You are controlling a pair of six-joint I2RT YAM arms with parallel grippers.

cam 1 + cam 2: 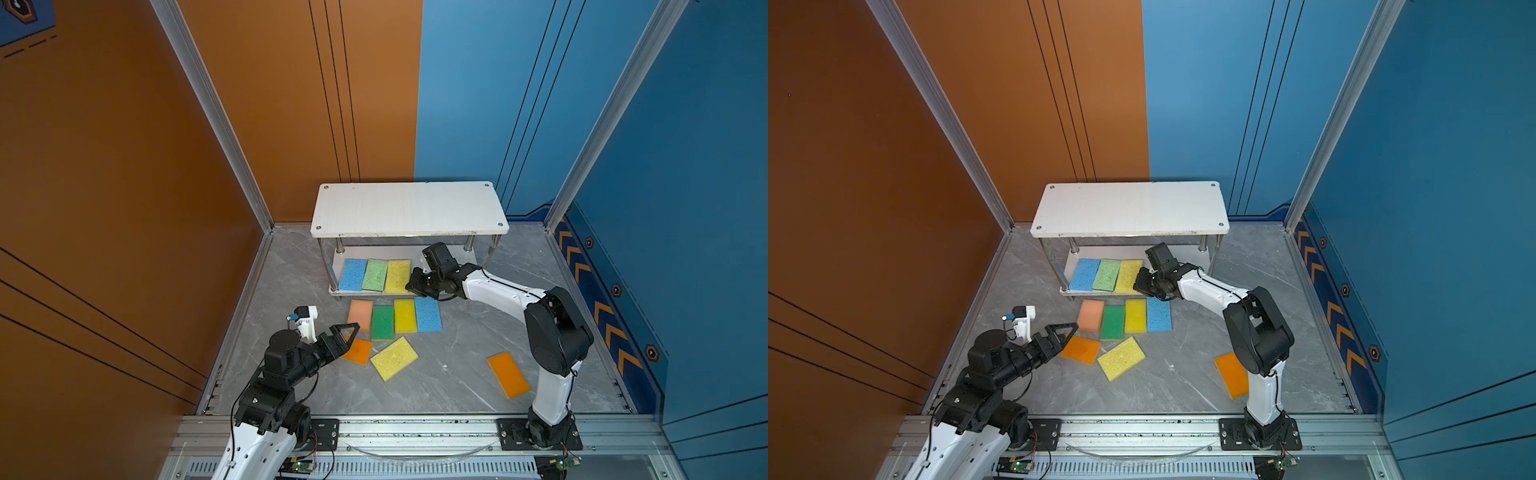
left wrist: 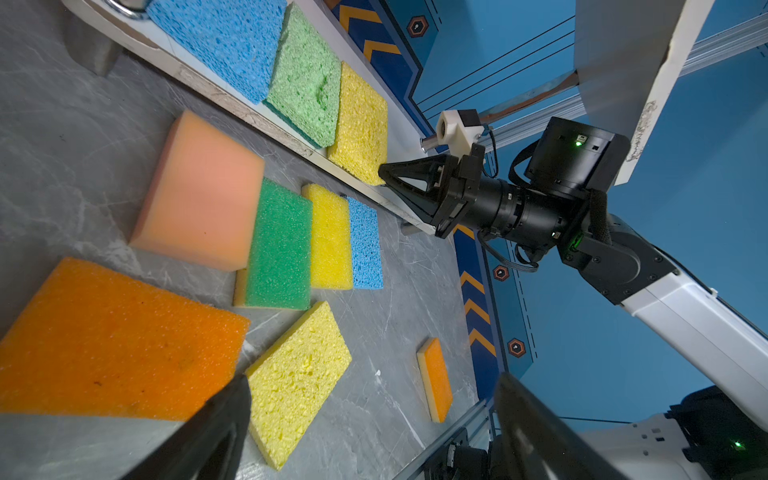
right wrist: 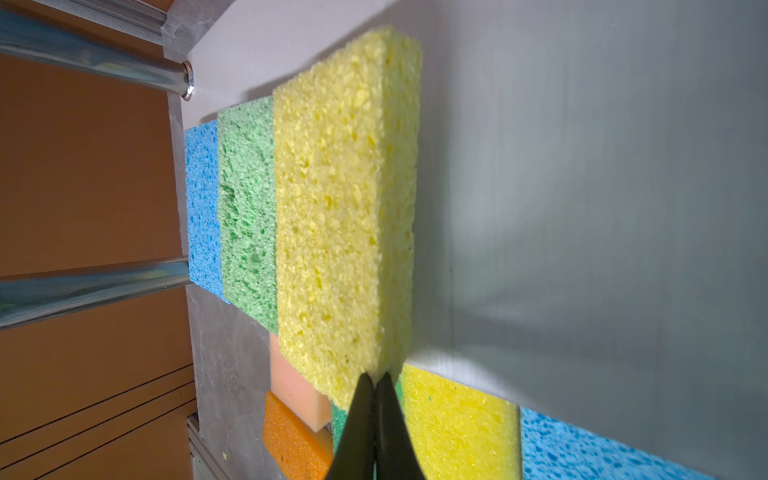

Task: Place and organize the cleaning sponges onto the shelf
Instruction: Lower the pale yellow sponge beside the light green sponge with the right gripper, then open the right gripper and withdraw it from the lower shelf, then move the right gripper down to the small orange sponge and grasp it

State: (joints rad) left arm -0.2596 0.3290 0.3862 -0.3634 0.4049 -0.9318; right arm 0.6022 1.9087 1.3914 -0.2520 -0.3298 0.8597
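Note:
The shelf (image 1: 409, 210) stands at the back. Its lower board holds a blue (image 1: 353, 274), a light green (image 1: 375, 275) and a yellow sponge (image 3: 345, 208) side by side. My right gripper (image 3: 376, 376) is shut, its tips touching the yellow sponge's near corner. On the table in front lie peach (image 1: 360, 314), dark green (image 1: 383, 322), yellow (image 1: 405, 316) and blue (image 1: 428, 314) sponges in a row. Nearer lie an orange sponge (image 2: 116, 336), a tilted yellow one (image 2: 299, 374) and another orange one (image 1: 508, 375). My left gripper (image 2: 374, 415) hangs open over the left orange sponge's edge, holding nothing.
Orange wall panels (image 1: 124, 208) close the left side and blue ones (image 1: 685, 208) the right, with aluminium posts at the back corners. A metal rail (image 1: 415, 428) runs along the front edge. The right arm's elbow (image 1: 557, 332) stands over the table's right part.

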